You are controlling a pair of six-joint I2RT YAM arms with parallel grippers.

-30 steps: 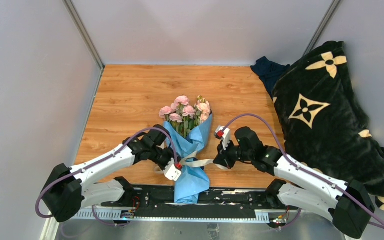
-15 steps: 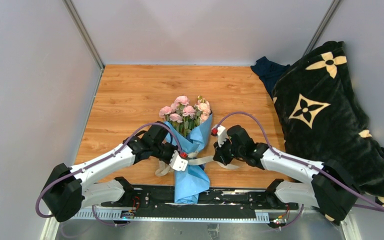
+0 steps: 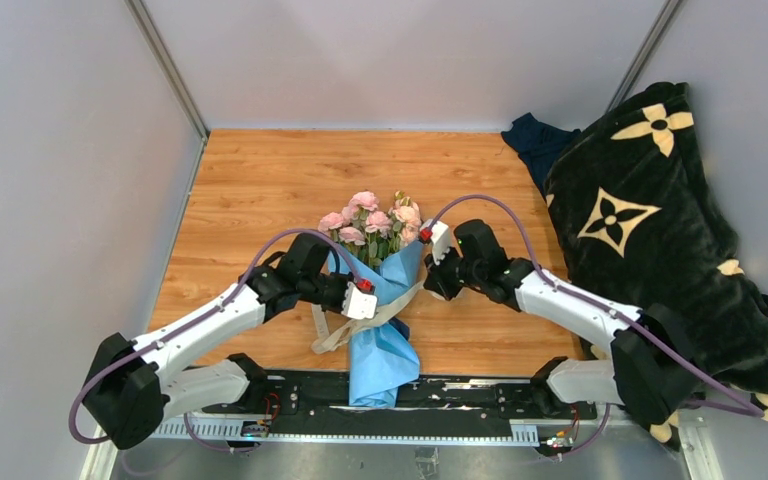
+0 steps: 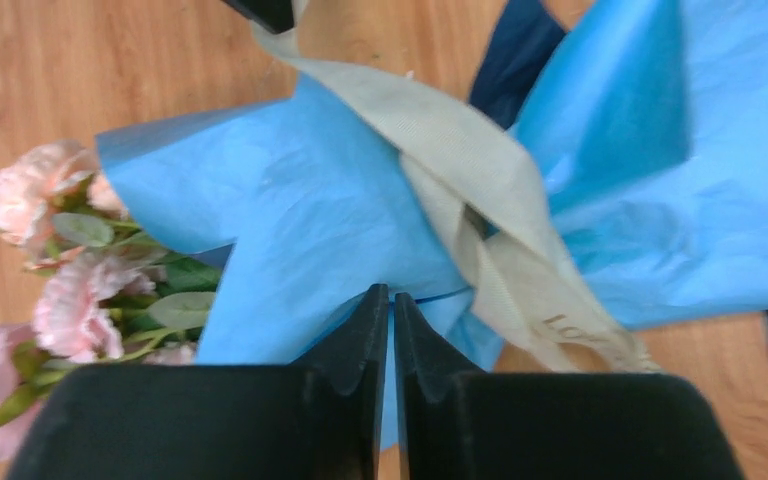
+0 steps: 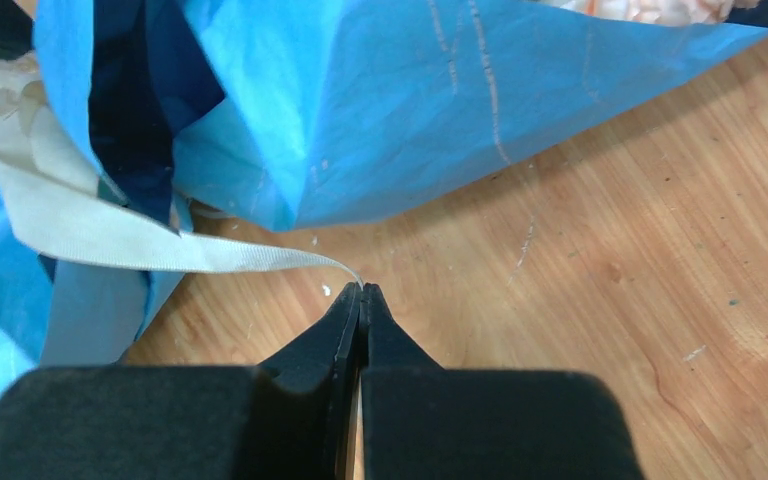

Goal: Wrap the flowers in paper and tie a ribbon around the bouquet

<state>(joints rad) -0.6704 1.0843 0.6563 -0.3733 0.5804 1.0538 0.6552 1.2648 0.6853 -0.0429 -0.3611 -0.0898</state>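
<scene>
Three plain grey walls enclose a desk (image 3: 260, 190) of orange-brown wood-grain laminate. A plush black blanket (image 3: 660, 220) with cream flower motifs is heaped along its right side, and a navy cloth (image 3: 532, 140) lies behind it. Near the front edge lies the bouquet (image 3: 380, 300): pale pink roses (image 3: 370, 222) in a creased cone of thin light blue paper (image 3: 380, 350), crossed at the waist by a flat, woven cream ribbon (image 4: 460, 160). The right gripper (image 5: 360, 295) pinches the ribbon's end. The left gripper (image 4: 390, 300) has its fingers together over the paper, with nothing visibly held.
</scene>
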